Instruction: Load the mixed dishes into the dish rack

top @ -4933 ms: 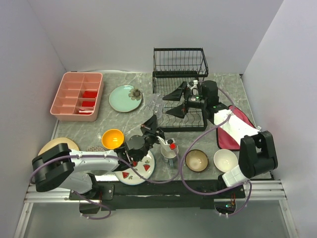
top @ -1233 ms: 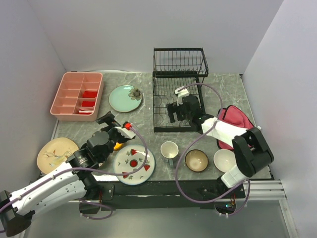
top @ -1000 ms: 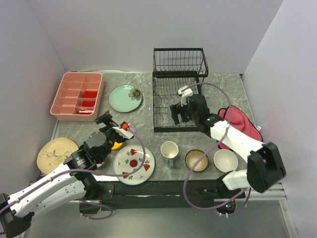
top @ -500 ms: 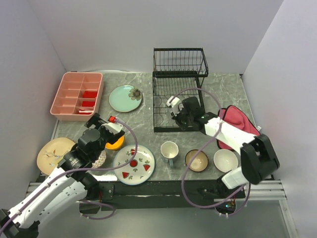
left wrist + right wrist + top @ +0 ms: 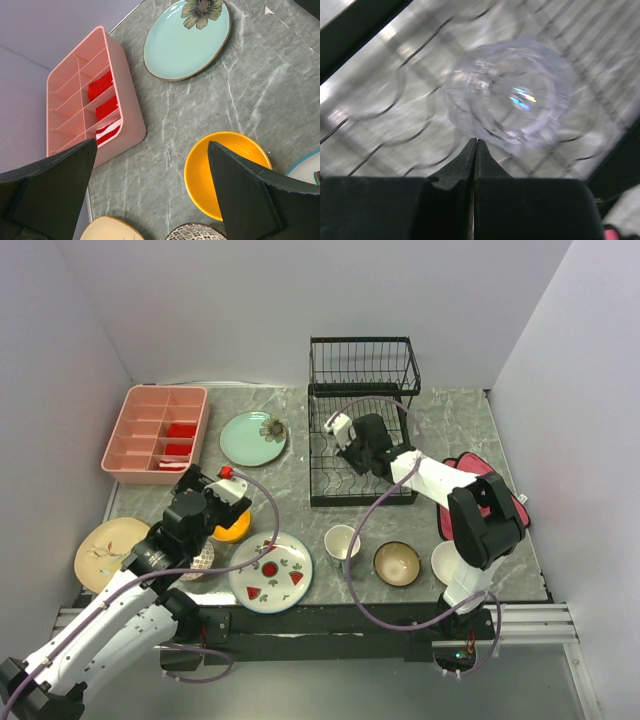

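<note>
My left gripper (image 5: 152, 147) hangs wide open above the table, with the orange bowl (image 5: 225, 170) below it and the mint plate (image 5: 187, 37) and pink tray (image 5: 65, 95) further off. My right gripper (image 5: 475, 142) is clenched, its 2 tips pressed together with nothing between them, right at the edge of the clear glass (image 5: 512, 97). The glass sits in the lower tray of the dish rack (image 5: 362, 368). The mug (image 5: 342, 540), brown bowl (image 5: 397, 562) and watermelon plate (image 5: 270, 570) are on the table in front of the rack.

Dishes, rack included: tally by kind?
Plates: 3 (mint plate, watermelon plate, tan plate)
Bowls: 4 (orange bowl, patterned bowl, brown bowl, white bowl)
Mugs: 1 (white mug)
Glasses: 1 (clear glass, in the dish rack)
Total: 9
</note>
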Controlling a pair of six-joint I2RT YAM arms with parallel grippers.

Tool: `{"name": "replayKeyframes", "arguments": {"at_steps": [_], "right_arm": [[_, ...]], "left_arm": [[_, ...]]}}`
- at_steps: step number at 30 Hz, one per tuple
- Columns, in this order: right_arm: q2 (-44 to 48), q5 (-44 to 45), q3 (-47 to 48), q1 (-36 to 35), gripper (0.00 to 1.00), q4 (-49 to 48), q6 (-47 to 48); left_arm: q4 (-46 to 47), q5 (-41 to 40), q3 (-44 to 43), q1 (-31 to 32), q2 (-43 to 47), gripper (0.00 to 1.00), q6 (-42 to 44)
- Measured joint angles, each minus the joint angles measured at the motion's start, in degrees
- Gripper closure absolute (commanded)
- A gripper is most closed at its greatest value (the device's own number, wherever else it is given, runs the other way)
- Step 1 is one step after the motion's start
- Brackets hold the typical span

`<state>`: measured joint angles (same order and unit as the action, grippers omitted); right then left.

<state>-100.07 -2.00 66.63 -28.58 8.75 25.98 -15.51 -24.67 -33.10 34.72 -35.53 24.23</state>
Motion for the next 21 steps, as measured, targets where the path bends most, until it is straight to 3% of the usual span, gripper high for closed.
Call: {"name": "replayKeyframes", "arguments": {"at_steps": [12,21], "right_arm": [[-9.46,4.26,7.02,0.98,1.0,-6.49,2.47],[-10.29,2.23,7.08,0.96,1.0,-9.64,4.07]], "left_arm": [[0.57,0.46,-0.11,-0.42,-1.92,0.01,-0.55],[0.61,0.44,-0.7,-0.42,-2.08,0.0,-0.96]]}}
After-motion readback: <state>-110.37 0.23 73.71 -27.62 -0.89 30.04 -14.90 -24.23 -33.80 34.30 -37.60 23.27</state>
